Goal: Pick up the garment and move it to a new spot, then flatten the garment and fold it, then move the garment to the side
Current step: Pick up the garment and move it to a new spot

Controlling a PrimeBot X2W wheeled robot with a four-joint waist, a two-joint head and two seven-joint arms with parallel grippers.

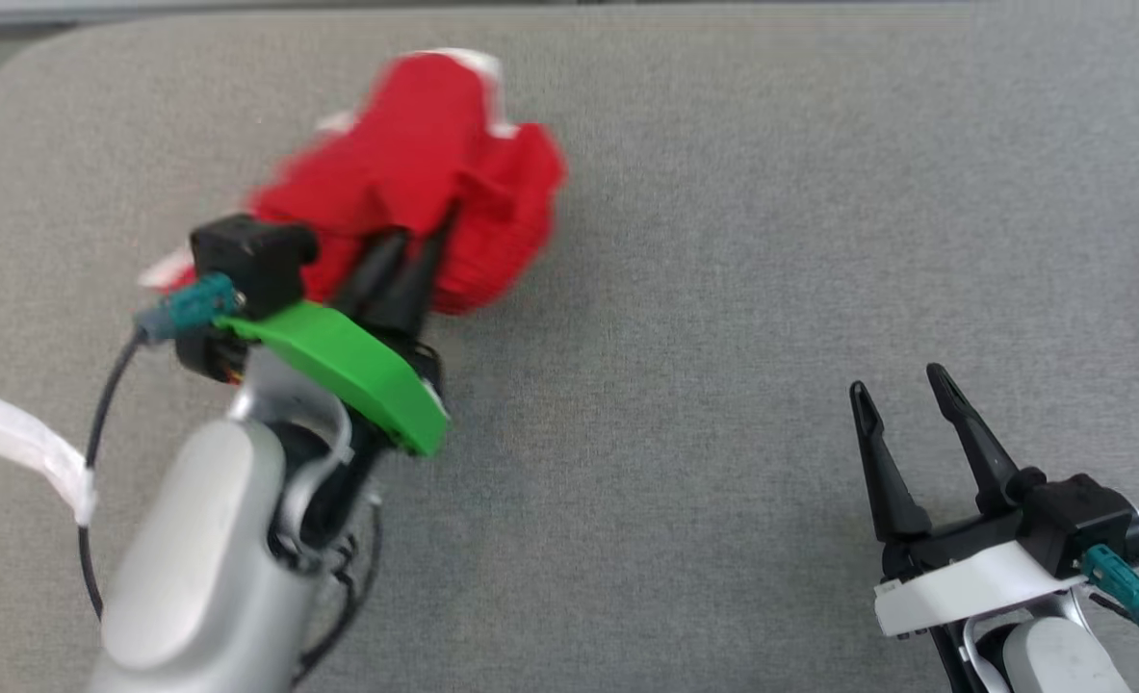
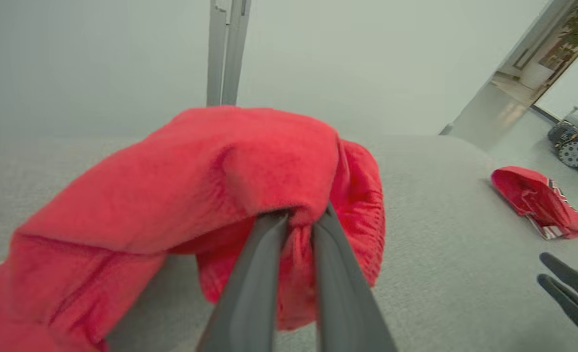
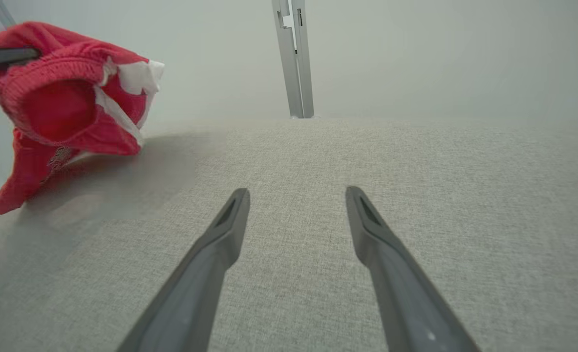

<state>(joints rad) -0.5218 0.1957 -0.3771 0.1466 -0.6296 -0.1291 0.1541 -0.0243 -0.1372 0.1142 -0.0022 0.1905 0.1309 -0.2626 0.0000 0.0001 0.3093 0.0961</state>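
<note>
Left gripper (image 1: 429, 241) is clamped on the garment (image 1: 415, 144). My two dark tapered fingers (image 2: 264, 274) pinch a bunched fold, with cloth squeezed into the narrow gap between them.

The garment is red, soft and fleecy, with a matte nap. It drapes over my fingertips in a rounded hump. In the right wrist view it shows a ribbed elastic band (image 3: 49, 66) around an opening, plus white trim (image 3: 137, 76) along one edge. It sits at the far left of the table (image 1: 723, 289), mostly lifted. One lower corner touches the surface and there is a soft shadow under the rest. It is blurred in the head view, so I can't read any detail there.

The table top is grey woven fabric with a fine, even weave. It lies flat and has a rounded corner.

Right gripper (image 1: 898, 385) is at the near right, well apart from the garment. Its fingers are spread wide with nothing between them, and its tips hover just over the weave.

There is a green plastic bracket (image 1: 348, 371) on my left wrist and a white one (image 1: 964, 582) on the right.

A second red cloth (image 2: 538, 200) with a striped edge lies folded in a bundle at the table's far side in the left wrist view. A grey metal profile post (image 3: 293, 58) stands behind the table edge.
</note>
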